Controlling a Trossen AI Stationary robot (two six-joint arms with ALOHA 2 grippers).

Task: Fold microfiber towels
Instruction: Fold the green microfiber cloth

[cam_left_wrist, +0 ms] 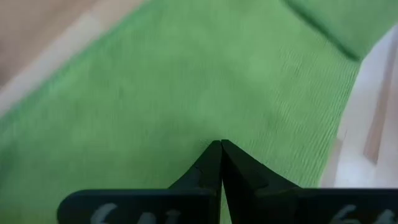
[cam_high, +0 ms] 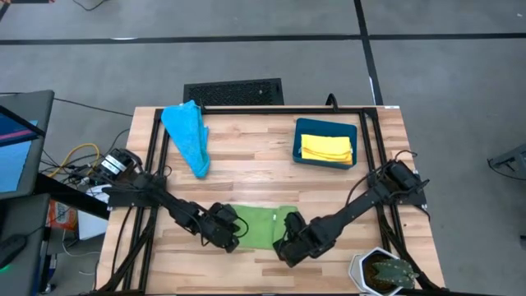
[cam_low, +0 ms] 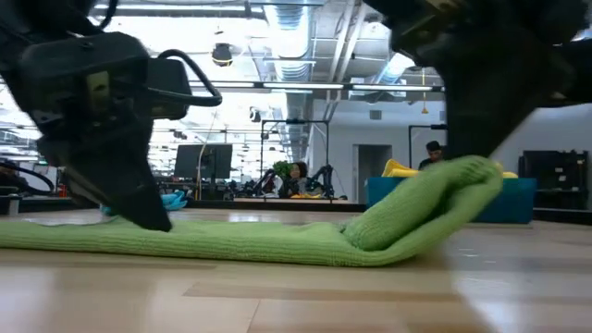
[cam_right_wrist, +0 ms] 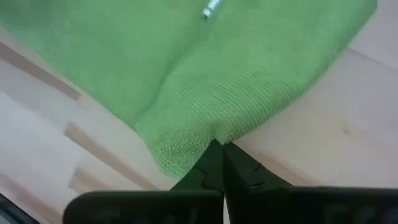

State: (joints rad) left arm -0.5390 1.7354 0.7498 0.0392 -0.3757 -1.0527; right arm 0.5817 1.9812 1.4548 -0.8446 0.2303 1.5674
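Three towels are counted: one green towel (cam_high: 261, 224), one blue towel (cam_high: 187, 136), one yellow towel (cam_high: 326, 149); one bin (cam_high: 301, 138); one plant (cam_high: 386, 270).

Two dark jointed arms (cam_high: 177, 210), black tapered fingers (cam_left_wrist: 208, 171)

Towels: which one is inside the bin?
The yellow microfiber towel, folded in the dark teal bin. The crumpled blue one and green one lie on wood.

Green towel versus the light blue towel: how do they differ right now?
The green towel lies spread near the table's front edge, one end lifted and folded over; the light blue towel lies bunched at the back left. Both hands, left hand and right hand, are on the green; nothing touches the blue. Both are plain, single-colour cloths.
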